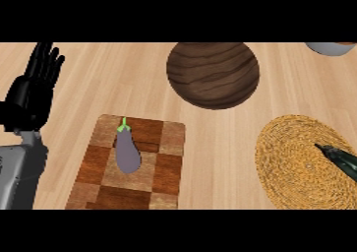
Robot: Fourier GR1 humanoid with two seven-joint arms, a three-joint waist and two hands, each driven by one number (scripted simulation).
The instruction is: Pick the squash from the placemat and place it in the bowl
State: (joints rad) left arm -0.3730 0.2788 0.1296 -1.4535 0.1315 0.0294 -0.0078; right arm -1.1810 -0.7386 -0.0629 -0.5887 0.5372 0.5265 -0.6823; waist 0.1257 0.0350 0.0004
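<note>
A dark green striped squash [342, 165] lies on the round woven placemat [297, 162] at the right, its far end cut off by the view's right edge. The dark wooden bowl [213, 74] stands at the back centre, with nothing visible inside it. My left hand [32, 91] rests open at the left edge, fingers up, far from both squash and bowl. My right hand does not show.
A purple eggplant [127, 152] with a green stem lies on a checkered wooden cutting board [159, 182] at the front left. A grey object [330, 47] peeks in at the back right corner. Bare wooden counter [217, 147] separates board, bowl and placemat.
</note>
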